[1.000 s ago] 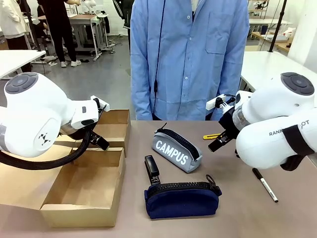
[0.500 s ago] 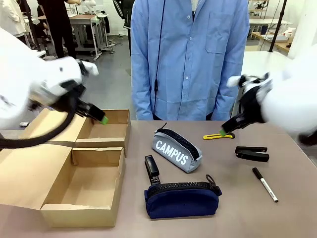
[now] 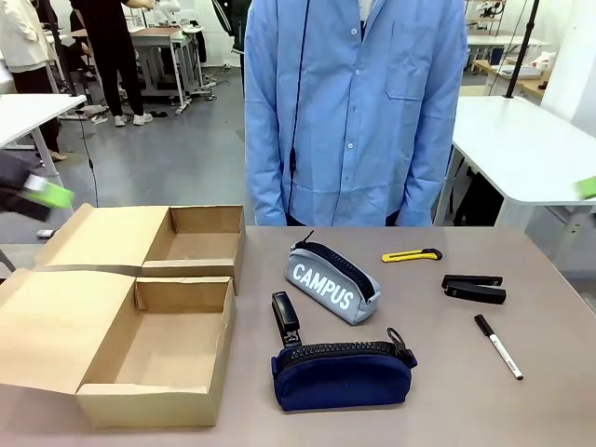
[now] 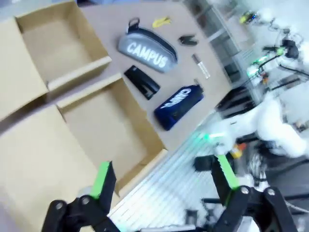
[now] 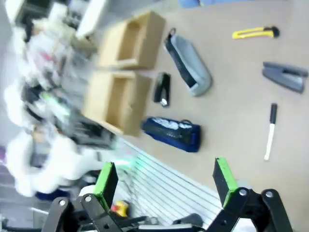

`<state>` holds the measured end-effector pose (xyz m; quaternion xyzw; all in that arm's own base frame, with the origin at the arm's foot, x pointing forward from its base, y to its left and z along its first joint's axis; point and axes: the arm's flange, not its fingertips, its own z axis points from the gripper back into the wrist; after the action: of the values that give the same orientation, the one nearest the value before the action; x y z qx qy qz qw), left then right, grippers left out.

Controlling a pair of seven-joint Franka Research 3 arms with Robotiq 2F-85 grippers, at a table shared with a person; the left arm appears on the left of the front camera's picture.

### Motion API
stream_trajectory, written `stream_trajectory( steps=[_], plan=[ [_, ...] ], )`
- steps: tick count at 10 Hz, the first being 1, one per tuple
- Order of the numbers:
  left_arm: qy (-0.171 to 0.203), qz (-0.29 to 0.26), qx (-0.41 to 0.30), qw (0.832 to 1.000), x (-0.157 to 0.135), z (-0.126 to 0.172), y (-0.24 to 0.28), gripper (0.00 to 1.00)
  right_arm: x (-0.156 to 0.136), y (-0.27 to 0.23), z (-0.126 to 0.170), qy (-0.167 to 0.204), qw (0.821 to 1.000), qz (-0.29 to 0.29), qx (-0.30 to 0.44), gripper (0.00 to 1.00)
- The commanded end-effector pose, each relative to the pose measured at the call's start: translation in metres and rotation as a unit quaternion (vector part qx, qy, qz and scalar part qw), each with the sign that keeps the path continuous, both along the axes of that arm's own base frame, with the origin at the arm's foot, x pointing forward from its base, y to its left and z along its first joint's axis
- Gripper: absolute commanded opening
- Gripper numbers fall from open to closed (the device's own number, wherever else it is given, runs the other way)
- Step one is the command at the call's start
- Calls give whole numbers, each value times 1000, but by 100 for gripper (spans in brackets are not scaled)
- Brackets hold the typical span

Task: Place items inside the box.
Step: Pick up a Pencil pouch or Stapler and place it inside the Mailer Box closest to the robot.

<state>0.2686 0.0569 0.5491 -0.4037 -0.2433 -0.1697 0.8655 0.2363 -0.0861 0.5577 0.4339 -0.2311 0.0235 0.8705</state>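
Gaping left hand [image 4: 163,170] high up, clear of box [image 4: 106,130] rim.

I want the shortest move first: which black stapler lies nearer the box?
The stapler beside the navy pouch; the other stapler lies far right, near the marker.

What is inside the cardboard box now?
Both compartments of the cardboard box show bare cardboard, with no items in them. From the front, its near wall covers a strip of floor; in the left wrist view that strip looks bare too.

Left gripper [image 3: 39,196] blurred, cut by the edge; right gripper [image 3: 587,187] a cropped green sliver. Navy zip pouch [image 4: 177,100] print ahead of left gripper unreadable.
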Motion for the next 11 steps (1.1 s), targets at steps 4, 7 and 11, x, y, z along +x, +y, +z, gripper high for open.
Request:
stream_trajectory(
  steps=[4,7,11],
  plan=[
    [-11,244,-339,909,-52,-96,110,100,-57,-130,-117,51,954,-233,179,100],
    [34,150,-224,962,-48,-63,158,100,-66,-131,-54,33,976,-159,145,100],
    [34,150,-224,962,-48,-63,158,100,-66,-131,-54,33,976,-159,145,100]
  ],
)
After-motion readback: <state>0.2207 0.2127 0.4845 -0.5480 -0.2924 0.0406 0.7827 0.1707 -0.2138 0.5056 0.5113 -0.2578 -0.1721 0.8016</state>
